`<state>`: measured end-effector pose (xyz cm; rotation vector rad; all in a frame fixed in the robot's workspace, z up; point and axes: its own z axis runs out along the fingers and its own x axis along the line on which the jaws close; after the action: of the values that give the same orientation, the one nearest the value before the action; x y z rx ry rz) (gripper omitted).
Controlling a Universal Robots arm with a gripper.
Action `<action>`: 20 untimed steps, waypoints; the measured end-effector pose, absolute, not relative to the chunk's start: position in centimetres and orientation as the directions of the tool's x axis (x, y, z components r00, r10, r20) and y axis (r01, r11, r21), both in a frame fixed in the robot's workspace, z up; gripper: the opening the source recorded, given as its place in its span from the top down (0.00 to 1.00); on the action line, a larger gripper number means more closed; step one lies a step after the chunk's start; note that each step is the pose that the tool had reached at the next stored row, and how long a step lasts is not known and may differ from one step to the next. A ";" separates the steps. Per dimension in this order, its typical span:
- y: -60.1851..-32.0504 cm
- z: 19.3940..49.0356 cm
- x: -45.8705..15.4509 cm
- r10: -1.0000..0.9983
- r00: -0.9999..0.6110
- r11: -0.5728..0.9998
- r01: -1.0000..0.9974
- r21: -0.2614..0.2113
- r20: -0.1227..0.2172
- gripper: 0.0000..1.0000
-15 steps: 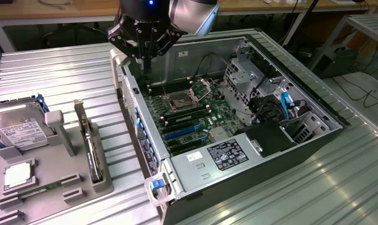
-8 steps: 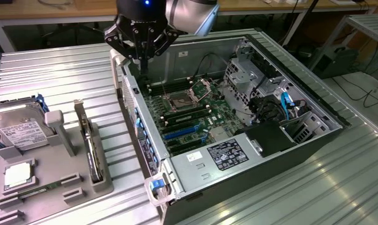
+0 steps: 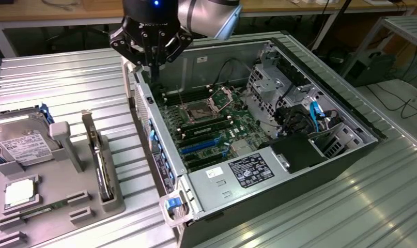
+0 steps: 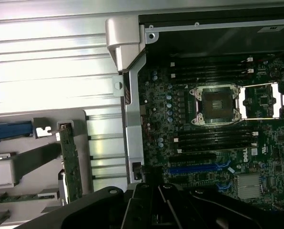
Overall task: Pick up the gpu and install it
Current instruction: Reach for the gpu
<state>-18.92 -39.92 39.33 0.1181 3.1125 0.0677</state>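
Fingers pressed together and empty, the gripper (image 3: 153, 70) hovers over the computer case (image 3: 143, 106) wall while the gpu (image 3: 102, 164) stands on edge in the grey rack (image 3: 115, 201) at its seven o'clock, so a clean pick likely needs fingers spread and squared to the card's top edge

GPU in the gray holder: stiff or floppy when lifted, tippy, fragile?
Likely stiff: the gpu is a flat circuit board with a metal bracket at one end. It stands on edge in the gray holder, thin and tall, so it may tip sideways once clear of the slot. Its exposed green board face suggests it is fragile.
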 end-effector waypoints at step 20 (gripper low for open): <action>-40.0 39.3 -21.1 0.076 -0.997 0.996 0.075 0.044 -0.024 0.89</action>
<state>-21.12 -39.97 39.33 0.1179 3.1125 0.0677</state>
